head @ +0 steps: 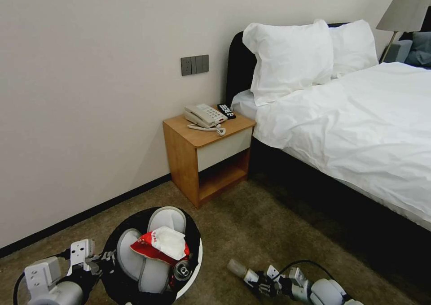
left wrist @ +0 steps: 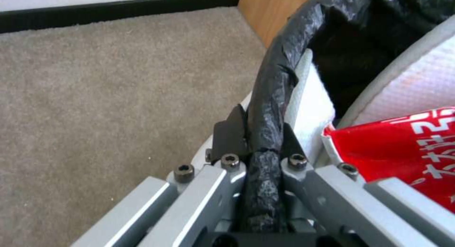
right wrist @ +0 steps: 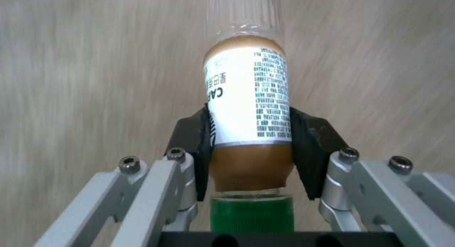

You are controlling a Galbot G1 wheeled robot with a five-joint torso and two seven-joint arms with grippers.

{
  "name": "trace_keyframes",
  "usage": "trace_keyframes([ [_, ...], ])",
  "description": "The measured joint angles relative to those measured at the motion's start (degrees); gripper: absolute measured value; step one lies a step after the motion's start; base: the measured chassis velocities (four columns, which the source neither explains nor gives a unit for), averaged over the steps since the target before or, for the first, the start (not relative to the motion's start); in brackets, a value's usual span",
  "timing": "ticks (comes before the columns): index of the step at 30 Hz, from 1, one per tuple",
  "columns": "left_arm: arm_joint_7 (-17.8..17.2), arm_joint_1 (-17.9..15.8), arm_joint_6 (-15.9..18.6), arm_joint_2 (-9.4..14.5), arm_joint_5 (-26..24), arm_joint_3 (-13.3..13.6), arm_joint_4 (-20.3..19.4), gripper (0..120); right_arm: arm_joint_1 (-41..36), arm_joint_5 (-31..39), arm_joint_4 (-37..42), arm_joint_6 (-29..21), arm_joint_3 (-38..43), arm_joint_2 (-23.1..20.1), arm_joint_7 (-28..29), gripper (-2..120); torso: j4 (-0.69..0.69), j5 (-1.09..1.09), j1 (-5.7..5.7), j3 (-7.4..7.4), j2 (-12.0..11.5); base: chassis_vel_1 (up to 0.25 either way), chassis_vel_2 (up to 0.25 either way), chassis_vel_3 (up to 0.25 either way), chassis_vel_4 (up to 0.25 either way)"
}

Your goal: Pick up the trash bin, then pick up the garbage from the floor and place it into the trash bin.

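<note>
The trash bin (head: 130,215), white with a black bag over its rim, is at the lower left of the head view. My left gripper (head: 104,261) is shut on its rim (left wrist: 272,97). Inside lie two white slippers (head: 168,217), a red packet (head: 148,251), a white tissue (head: 170,242) and a can (head: 182,269). At the lower right my right gripper (head: 257,281) is shut on a clear bottle (head: 237,267), held lying level above the carpet and right of the bin. In the right wrist view the bottle (right wrist: 249,97) has a white label, brown liquid and a green cap (right wrist: 251,215).
A wooden nightstand (head: 206,157) with a phone (head: 204,115) and a remote (head: 226,111) stands against the wall ahead. The bed (head: 359,130) runs along the right. Open carpet (head: 278,224) lies between me and them.
</note>
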Motion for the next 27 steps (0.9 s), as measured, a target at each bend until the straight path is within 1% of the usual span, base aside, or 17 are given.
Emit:
trace_keyframes([
  [2, -0.02, 0.12, 0.02, 0.18, -0.02, 0.13, 0.31, 2, -1.39, 3.25, 7.27, 0.19, 4.12, -0.99, 0.33, 34, 0.01, -0.04, 0.0, 0.0, 0.0, 0.0, 0.0, 0.0, 0.0],
  [3, -0.02, 0.12, 0.02, 0.18, -0.02, 0.13, 0.31, 2, -1.39, 3.25, 7.27, 0.19, 4.12, -0.99, 0.33, 34, 0.01, -0.04, 0.0, 0.0, 0.0, 0.0, 0.0, 0.0, 0.0],
  [4, -0.02, 0.19, 0.04, 0.31, -0.08, 0.19, 0.33, 2, -2.06, 5.25, 11.36, 0.47, 5.93, -1.47, 0.74, 34, 0.01, -0.02, 0.0, -0.01, 0.0, 0.0, 0.0, 0.0, 0.0],
  [5, -0.02, 0.19, 0.04, 0.31, -0.08, 0.19, 0.33, 2, -2.06, 5.25, 11.36, 0.47, 5.93, -1.47, 0.74, 34, 0.01, -0.02, 0.0, -0.01, 0.0, 0.0, 0.0, 0.0, 0.0],
  [8, -0.02, 0.2, 0.06, 0.49, -0.19, 0.22, 0.34, 2, -3.06, 10.62, 19.47, 0.8, 9.0, -2.18, 1.3, 34, 0.0, -0.02, 0.0, 0.0, 0.0, 0.0, 0.0, 0.0, 0.0],
  [9, -0.02, 0.2, 0.06, 0.49, -0.19, 0.22, 0.34, 2, -3.06, 10.62, 19.47, 0.8, 9.0, -2.18, 1.3, 34, 0.0, -0.02, 0.0, 0.0, 0.0, 0.0, 0.0, 0.0, 0.0],
  [10, -0.02, 0.28, 0.08, 0.52, -0.23, 0.26, 0.31, 2, -3.3, 13.03, 23.58, 0.81, 10.08, -2.37, 1.44, 34, 0.0, -0.02, 0.0, 0.0, 0.0, 0.0, 0.0, 0.0, 0.0],
  [11, -0.02, 0.28, 0.08, 0.52, -0.23, 0.26, 0.31, 2, -3.3, 13.03, 23.58, 0.81, 10.08, -2.37, 1.44, 34, 0.0, -0.02, 0.0, 0.0, 0.0, 0.0, 0.0, 0.0, 0.0],
  [13, -0.02, 0.4, 0.13, 0.58, -0.37, 0.29, 0.3, 2, -3.33, 15.63, 28.42, 1.31, 10.9, -2.65, 1.4, 34, 0.01, -0.03, 0.0, 0.0, 0.0, 0.0, 0.0, 0.0, 0.0],
  [14, -0.02, 0.4, 0.13, 0.58, -0.37, 0.29, 0.3, 2, -3.33, 15.63, 28.42, 1.31, 10.9, -2.65, 1.4, 34, 0.01, -0.03, 0.0, 0.0, 0.0, 0.0, 0.0, 0.0, 0.0],
  [16, -0.02, 0.59, 0.18, 0.82, -0.58, 0.3, 0.3, 2, -2.79, 17.36, 32.27, 2.46, 11.08, -2.73, 1.14, 34, 0.01, -0.02, 0.0, 0.0, 0.0, 0.0, 0.0, 0.0, 0.0],
  [17, -0.02, 0.59, 0.18, 0.82, -0.58, 0.3, 0.3, 2, -2.79, 17.36, 32.27, 2.46, 11.08, -2.73, 1.14, 34, 0.01, -0.02, 0.0, 0.0, 0.0, 0.0, 0.0, 0.0, 0.0],
  [19, -0.04, 0.74, 0.22, 0.95, -0.82, 0.28, 0.24, 2, -1.83, 20.13, 36.07, 2.89, 10.04, -2.67, 0.61, 34, 0.0, -0.02, 0.0, 0.0, 0.0, 0.0, 0.0, 0.0, 0.0],
  [23, -0.05, 0.81, 0.23, 0.96, -0.84, 0.28, 0.22, 2, -1.34, 21.25, 37.37, 2.95, 9.28, -2.6, 0.4, 34, 0.01, -0.02, 0.0, 0.0, 0.0, 0.0, 0.0, 0.0, 0.0],
  [25, -0.09, 1.01, 0.27, 0.99, -0.84, 0.27, 0.04, 2, 1.3, 27.73, 41.16, 2.96, 5.15, -2.32, 0.05, 34, 0.01, -0.03, 0.0, 0.0, 0.0, 0.0, 0.0, 0.0, 0.0],
  [27, -0.09, 1.01, 0.27, 1.0, -0.83, 0.25, 0.02, 2, 1.81, 28.67, 41.55, 2.93, 4.44, -2.29, 0.05, 34, 0.01, -0.03, 0.0, -0.01, 0.0, 0.0, 0.0, 0.0, 0.0],
])
